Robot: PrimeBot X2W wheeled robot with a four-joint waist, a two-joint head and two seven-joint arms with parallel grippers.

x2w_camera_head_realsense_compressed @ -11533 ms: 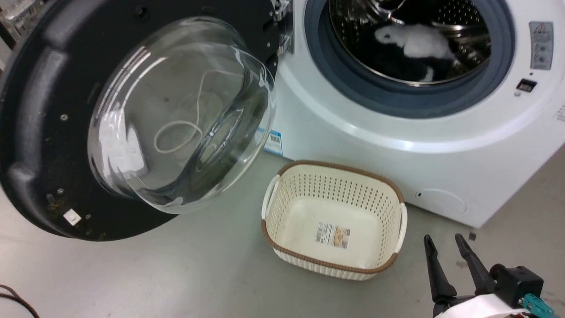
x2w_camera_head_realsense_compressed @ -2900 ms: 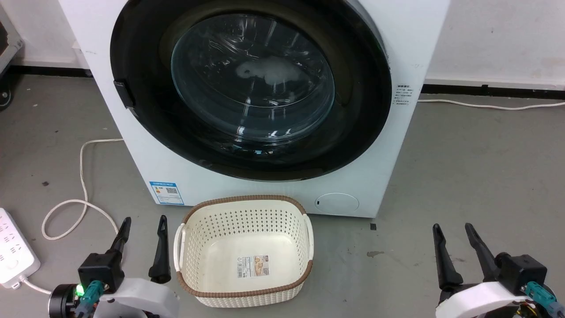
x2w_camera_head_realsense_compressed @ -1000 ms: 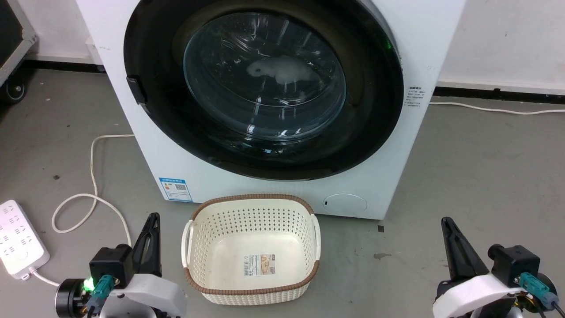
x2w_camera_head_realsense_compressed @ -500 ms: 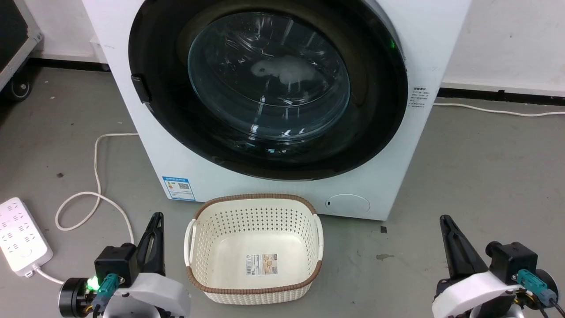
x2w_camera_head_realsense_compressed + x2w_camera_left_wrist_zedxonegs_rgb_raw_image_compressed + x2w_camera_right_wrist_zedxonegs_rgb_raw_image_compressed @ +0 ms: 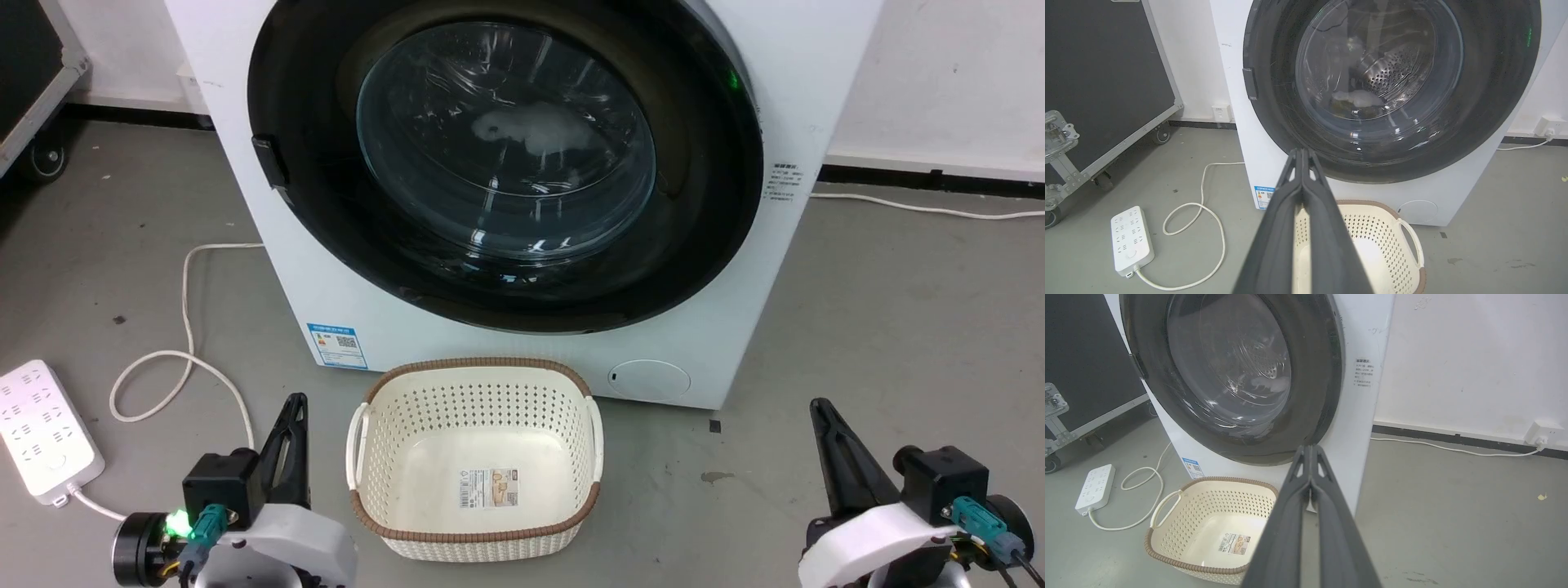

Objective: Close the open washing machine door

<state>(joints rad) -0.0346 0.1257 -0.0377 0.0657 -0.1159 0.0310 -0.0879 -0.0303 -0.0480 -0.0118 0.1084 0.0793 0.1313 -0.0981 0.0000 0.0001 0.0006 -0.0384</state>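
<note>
- Head view: washing machine door point(image 5: 506, 155) sits flush, upper centre; left gripper point(image 5: 296, 402) lower left, right gripper point(image 5: 819, 405) lower right, either side of the basket point(image 5: 478, 362).
- Wrist views: both grippers' fingers pressed together, empty.
- Left wrist view: perforated drum point(image 5: 1392, 69) behind the glass.

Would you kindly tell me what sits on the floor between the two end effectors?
In the head view, a cream perforated basket with a brown rim stands between them.
</note>
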